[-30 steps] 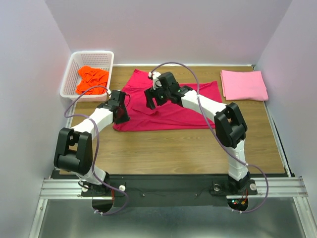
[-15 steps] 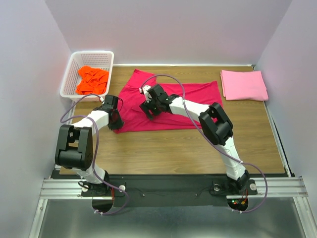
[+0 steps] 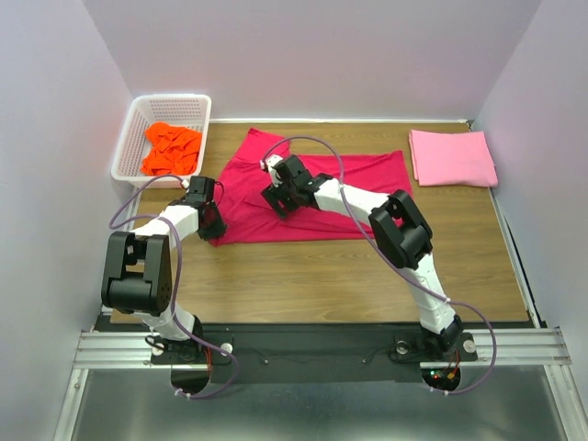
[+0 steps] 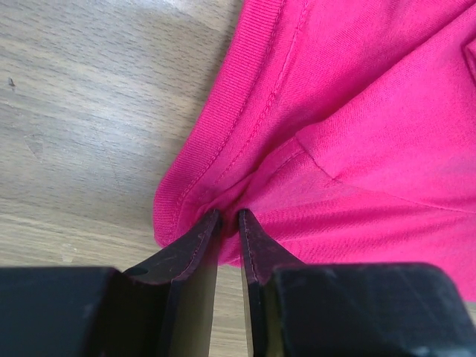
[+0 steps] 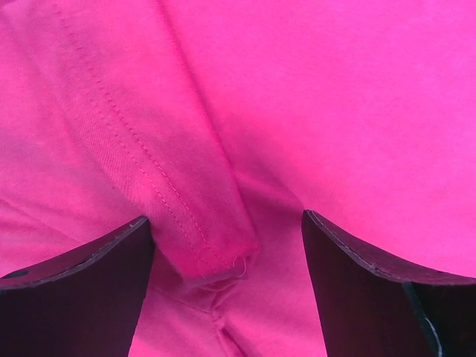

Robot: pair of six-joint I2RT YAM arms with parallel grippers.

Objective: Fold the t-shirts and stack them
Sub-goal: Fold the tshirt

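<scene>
Corner (crimson shirt (image 3: 303,225)) under left claw (image 3: 212,223)

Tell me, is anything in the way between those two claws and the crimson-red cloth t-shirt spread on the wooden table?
Nothing visible does. The left gripper is pinched shut on the left edge of the crimson-red cloth t-shirt, and the open right gripper sits directly over the cloth, straddling a stitched fold of it.

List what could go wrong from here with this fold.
1. The left gripper pinches only the edge of the red shirt; the cloth may slip out when pulled.
2. The right gripper stands open over a bunched hem; closing may catch extra layers and leave a crooked fold.
</scene>
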